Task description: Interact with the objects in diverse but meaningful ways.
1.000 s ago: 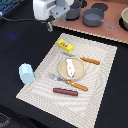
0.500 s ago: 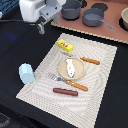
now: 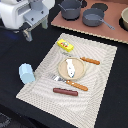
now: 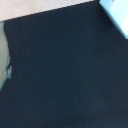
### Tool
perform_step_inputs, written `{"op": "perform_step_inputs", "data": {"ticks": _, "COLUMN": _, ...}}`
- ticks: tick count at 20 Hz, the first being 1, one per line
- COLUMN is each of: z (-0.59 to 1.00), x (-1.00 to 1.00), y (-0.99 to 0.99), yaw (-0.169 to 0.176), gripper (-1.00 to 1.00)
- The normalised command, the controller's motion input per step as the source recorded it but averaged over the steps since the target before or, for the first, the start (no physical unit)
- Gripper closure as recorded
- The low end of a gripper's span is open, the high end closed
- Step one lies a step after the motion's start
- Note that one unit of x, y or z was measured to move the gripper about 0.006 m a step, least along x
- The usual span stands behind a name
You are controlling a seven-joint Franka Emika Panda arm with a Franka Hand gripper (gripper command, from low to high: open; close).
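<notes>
My gripper (image 3: 35, 29) hangs over the black table at the far left of the exterior view, well away from the objects. Its two fingers stand apart and hold nothing. On the striped placemat (image 3: 102, 85) lie a yellow packet with a red mark (image 3: 65, 46), a small white oblong piece (image 3: 71, 67) on a tan round plate (image 3: 61, 71), and a dark red-brown sausage (image 3: 65, 92). A pale blue cup-like container (image 3: 26, 73) stands at the mat's left corner. The wrist view shows mostly black table, with a pale blue corner (image 4: 117, 15) that I cannot identify for sure.
A fork with an orange handle (image 3: 71, 83) and an orange-handled knife (image 3: 90, 61) lie on the mat beside the plate. Two grey pots (image 3: 71, 7) (image 3: 93, 18) stand on a red-brown board (image 3: 107, 32) at the back.
My gripper has moved steadily toward the exterior view's left, away from the pots. The objects on the mat have not moved.
</notes>
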Motion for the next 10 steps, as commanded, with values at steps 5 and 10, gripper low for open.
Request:
{"op": "perform_step_inputs", "data": {"ticks": 5, "z": 0.09, "x": 0.19, "y": -0.70, "yaw": 0.124, "gripper": -1.00}}
{"op": "perform_step_inputs", "data": {"ticks": 10, "z": 0.01, "x": 0.25, "y": -0.71, "yaw": 0.120, "gripper": -1.00}}
